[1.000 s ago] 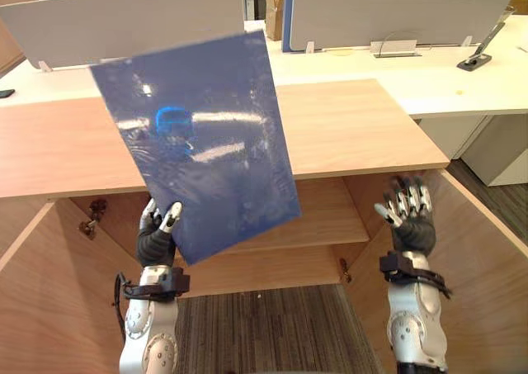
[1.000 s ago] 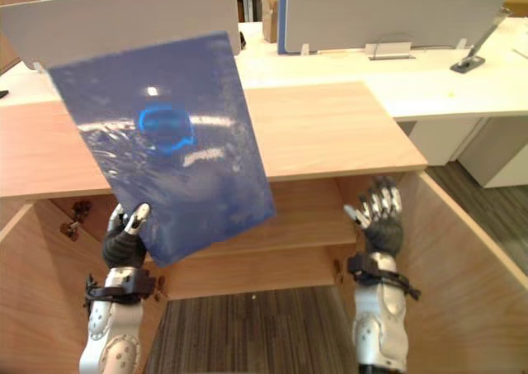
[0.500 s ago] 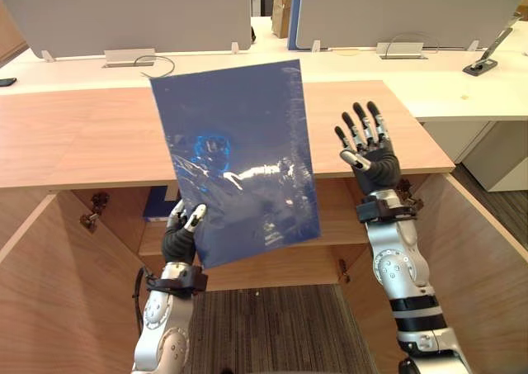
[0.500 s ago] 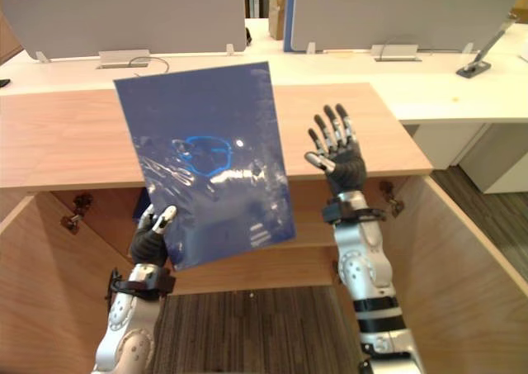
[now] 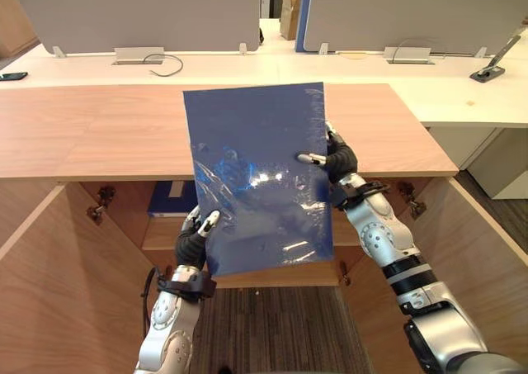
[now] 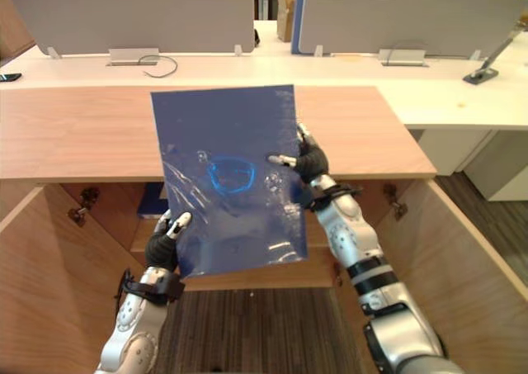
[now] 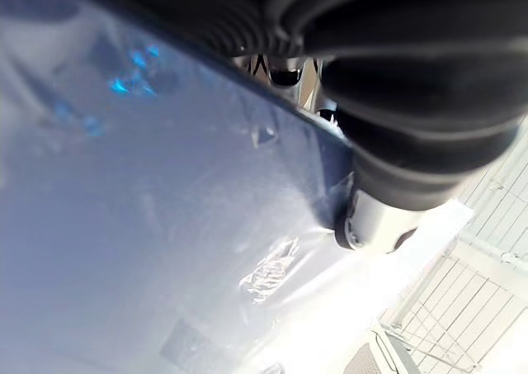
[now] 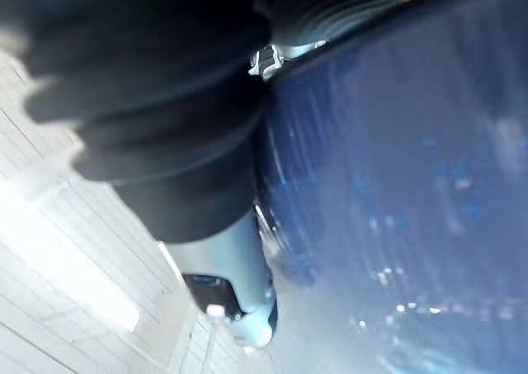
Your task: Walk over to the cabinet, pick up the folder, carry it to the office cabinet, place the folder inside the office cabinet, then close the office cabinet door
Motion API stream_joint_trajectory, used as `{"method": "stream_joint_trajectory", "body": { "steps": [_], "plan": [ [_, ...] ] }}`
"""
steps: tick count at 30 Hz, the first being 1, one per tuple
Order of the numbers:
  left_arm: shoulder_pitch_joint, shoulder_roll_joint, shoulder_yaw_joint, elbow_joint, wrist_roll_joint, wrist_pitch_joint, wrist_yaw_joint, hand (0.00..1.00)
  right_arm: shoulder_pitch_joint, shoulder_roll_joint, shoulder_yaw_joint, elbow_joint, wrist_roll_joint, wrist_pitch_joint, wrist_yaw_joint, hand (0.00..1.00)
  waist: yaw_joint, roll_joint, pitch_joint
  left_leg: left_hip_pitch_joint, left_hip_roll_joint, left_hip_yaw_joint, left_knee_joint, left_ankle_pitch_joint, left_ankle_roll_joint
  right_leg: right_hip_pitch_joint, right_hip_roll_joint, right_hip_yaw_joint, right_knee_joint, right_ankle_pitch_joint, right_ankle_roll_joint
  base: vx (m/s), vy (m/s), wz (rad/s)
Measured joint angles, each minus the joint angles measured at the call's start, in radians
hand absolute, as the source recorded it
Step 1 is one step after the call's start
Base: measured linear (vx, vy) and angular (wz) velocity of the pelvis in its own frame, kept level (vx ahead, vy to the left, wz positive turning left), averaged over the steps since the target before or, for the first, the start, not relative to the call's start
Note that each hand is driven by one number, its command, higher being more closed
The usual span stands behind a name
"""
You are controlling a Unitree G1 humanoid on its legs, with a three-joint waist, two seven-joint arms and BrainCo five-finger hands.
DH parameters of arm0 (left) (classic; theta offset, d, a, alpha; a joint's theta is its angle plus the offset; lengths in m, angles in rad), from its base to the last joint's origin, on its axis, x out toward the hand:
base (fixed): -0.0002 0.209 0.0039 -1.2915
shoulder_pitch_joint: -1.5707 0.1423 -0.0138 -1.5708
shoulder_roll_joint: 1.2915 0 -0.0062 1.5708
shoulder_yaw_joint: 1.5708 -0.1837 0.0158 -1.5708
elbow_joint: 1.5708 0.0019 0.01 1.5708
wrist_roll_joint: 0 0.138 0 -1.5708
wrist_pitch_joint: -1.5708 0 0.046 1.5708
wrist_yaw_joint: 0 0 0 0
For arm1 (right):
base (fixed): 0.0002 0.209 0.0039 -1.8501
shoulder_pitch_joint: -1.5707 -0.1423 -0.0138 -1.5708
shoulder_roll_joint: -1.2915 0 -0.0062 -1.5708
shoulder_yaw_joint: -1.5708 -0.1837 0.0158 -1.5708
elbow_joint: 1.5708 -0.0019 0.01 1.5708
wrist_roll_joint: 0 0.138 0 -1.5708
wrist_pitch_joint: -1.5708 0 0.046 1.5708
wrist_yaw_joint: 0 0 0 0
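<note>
Before the open office cabinet (image 5: 99,134), I see the folder (image 5: 256,176) upright. My left hand (image 5: 195,243) pinches its lower corner, and my right hand (image 5: 338,159) is open at its right edge, thumb in front, fingers behind.

so the office cabinet (image 5: 91,134) has a shelf (image 5: 161,235) inside with a blue file (image 5: 171,199) lying on it, white desk (image 5: 99,67) behind carries grey dividers (image 5: 140,15) and a black cable (image 5: 165,62)

I read folder (image 5: 256,176) as glossy blue plastic, smooth w/ crinkly glare patches. Cabinet top (image 5: 91,134): matt pale wood-grain, smooth. Desk screens (image 5: 140,11): grey, matt, cloth-like. Floor (image 5: 272,333): dark ribbed carpet, rough. Left hand (image 5: 195,242) & right hand (image 5: 337,158): matt ribbed covers, silvery metallic fingers.
</note>
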Motion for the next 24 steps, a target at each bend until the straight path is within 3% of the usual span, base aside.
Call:
{"method": "stream_joint_trajectory", "body": {
  "steps": [2, 3, 7, 9, 16, 17, 24],
  "plan": [
    [0.002, 0.015, 0.002, 0.008, -0.01, -0.013, -0.002, 1.0, -0.018, -0.039, 0.04, 0.0, 0.001, 0.011, 0.014, 0.0, 0.0, -0.004, -0.002, 0.0, 0.0, 0.0, 0.0, 0.001, 0.0, -0.005, 0.0, 0.0, 0.0, 0.0, 0.0, -0.04, 0.006, 0.0],
    [0.003, 0.019, 0.003, 0.014, -0.012, -0.021, -0.003, 1.0, -0.028, -0.059, 0.066, 0.0, 0.001, 0.015, 0.026, 1.0, 0.0, -0.005, -0.003, 0.0, 0.0, 0.0, 0.0, 0.001, 0.0, -0.006, 0.0, 0.0, 0.0, 0.0, 0.0, -0.05, 0.008, -0.01],
    [0.028, 0.042, 0.02, 0.017, -0.012, -0.044, -0.004, 1.0, -0.118, -0.216, 0.264, -0.024, 0.021, 0.057, 0.09, 1.0, 0.001, -0.012, -0.007, -0.003, 0.002, 0.0, -0.001, 0.002, -0.002, -0.007, 0.003, 0.001, -0.001, 0.001, -0.002, -0.02, 0.002, -0.01],
    [0.03, 0.057, 0.023, 0.017, -0.021, -0.056, -0.004, 1.0, -0.161, -0.321, 0.369, -0.062, 0.051, 0.095, 0.169, 1.0, 0.007, -0.018, -0.014, -0.007, 0.003, 0.0, -0.002, 0.002, -0.002, -0.007, 0.004, 0.001, -0.001, 0.002, -0.002, 0.0, 0.0, 0.0],
    [0.03, 0.1, -0.004, 0.017, -0.015, -0.059, -0.006, 1.0, -0.238, -0.479, 0.528, -0.101, 0.126, 0.151, 0.227, 1.0, 0.02, -0.019, -0.025, -0.009, 0.003, -0.002, -0.001, 0.003, -0.004, -0.008, 0.003, 0.0, 0.0, 0.002, -0.003, -0.01, 0.003, 0.0],
    [0.03, 0.102, -0.009, 0.017, -0.016, -0.058, -0.006, 0.0, -0.238, -0.487, 0.533, -0.103, 0.126, 0.154, 0.228, 1.0, 0.021, -0.018, -0.027, -0.009, 0.003, -0.002, -0.001, 0.003, -0.004, -0.008, 0.003, 0.0, 0.0, 0.002, -0.003, 0.0, 0.0, 0.0],
    [0.025, 0.161, -0.06, 0.04, 0.021, -0.033, -0.041, 0.0, -0.227, -0.528, 0.605, -0.124, 0.115, 0.172, 0.234, 1.0, 0.022, -0.017, -0.044, -0.01, 0.007, -0.002, 0.001, 0.003, -0.006, -0.011, 0.007, 0.0, -0.008, 0.003, -0.005, -0.02, 0.001, 0.0]
  ]
}}
